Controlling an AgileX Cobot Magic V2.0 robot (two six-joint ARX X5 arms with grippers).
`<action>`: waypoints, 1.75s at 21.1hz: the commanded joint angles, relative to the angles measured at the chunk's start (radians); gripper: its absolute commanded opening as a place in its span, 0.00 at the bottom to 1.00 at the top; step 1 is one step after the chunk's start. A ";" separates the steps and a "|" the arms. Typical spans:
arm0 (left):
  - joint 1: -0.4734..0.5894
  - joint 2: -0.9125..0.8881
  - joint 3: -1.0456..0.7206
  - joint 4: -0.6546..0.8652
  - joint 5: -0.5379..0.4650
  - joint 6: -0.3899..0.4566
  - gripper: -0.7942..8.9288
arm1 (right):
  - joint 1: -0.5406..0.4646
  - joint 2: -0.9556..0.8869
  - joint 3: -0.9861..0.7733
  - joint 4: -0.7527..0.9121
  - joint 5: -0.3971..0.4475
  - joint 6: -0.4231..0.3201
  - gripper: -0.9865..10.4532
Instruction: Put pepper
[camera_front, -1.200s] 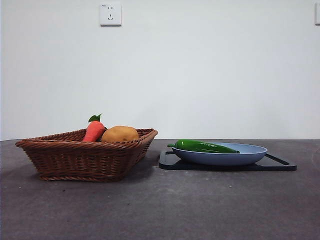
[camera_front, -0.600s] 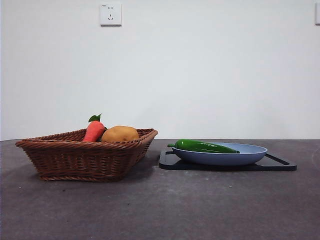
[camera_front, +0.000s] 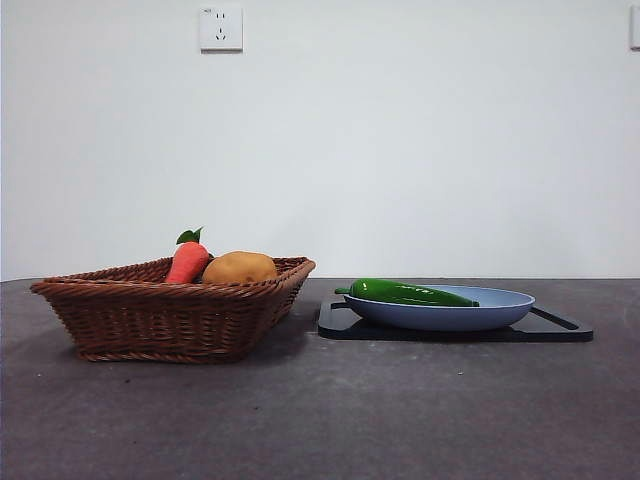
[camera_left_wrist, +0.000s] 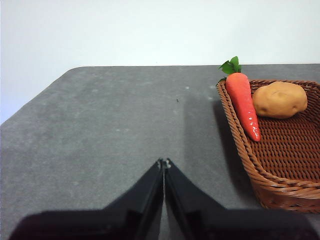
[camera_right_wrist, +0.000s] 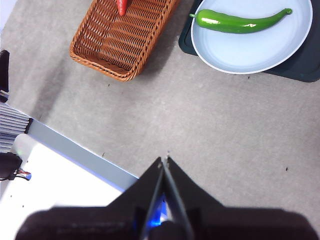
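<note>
**Pepper on the plate, both arms waiting**

Plain white wall with a socket backs a dark grey worktop. Seen from the front, the pepper lies lengthwise in a pale blue plate, which sits on a black tray. Just beside the tray stands a wicker basket holding a carrot and a potato.

Neither arm enters the front view. The left gripper has its jaws pressed together, empty, near the basket's outer wall. The right gripper is likewise closed and empty, high above bare worktop, well apart from the pepper.

The reach has seemingly not begun. Judging by position, the right gripper is better placed: it must open, descend over the pepper's mid-length and close across its slim body. Its glossy, tapering skin may slip. Where the pepper should go is unclear; the basket seems likely.
</note>
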 joint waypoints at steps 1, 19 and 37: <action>0.002 -0.002 -0.010 0.008 0.002 -0.011 0.09 | 0.002 0.010 0.019 -0.013 0.000 0.006 0.10; 0.002 -0.002 -0.010 0.008 0.002 -0.011 0.09 | -0.148 -0.201 -0.209 0.553 -0.003 -0.073 0.10; 0.002 -0.002 -0.010 0.008 0.002 -0.011 0.09 | -0.268 -0.850 -1.218 1.212 0.127 -0.056 0.10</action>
